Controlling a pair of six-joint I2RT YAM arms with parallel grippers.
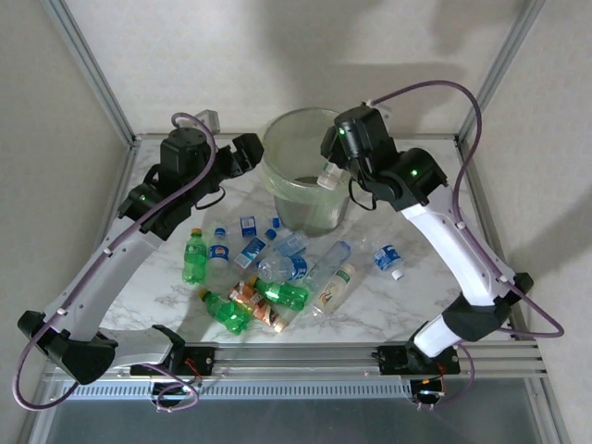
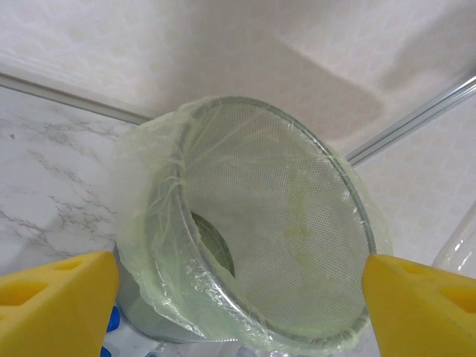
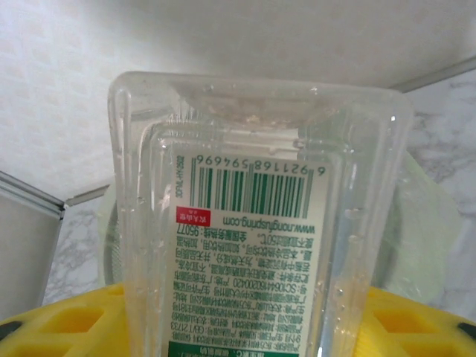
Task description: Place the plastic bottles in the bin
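Early in the job, by the look of it. In hand: one clear bottle (image 3: 245, 223) with a green-and-white barcode label, pinched between the right fingers (image 3: 67, 320) and hanging over the mouth of the bin (image 1: 277, 148), near the right of the rim, not yet let go. Left fingers (image 2: 59, 297) spread wide with nothing between them, hovering just beside the bin's left side and facing the pale green liner. Contents of the bin hard to tell: dim bottom, no bottle made out for certain

Left on the tabletop (image 1: 412, 310), in front of the bin: a loose heap of bottles, roughly a dozen. Among them:
- a green bottle (image 1: 193, 257) at the left edge of the heap
- two more green ones (image 1: 227, 313) near the front, with an orange-labelled one (image 1: 252, 298) between
- several clear ones with blue labels (image 1: 218, 248) closer to the bin
- a clear one with a pale label (image 1: 335, 287) toward the middle
- a blue-labelled one (image 1: 387, 259) a little apart on the right

Judged so: one bottle about to drop, nearly all the rest of the work ahead. After the release, back to the heap again and again, with the left fingers free and well placed to share the load
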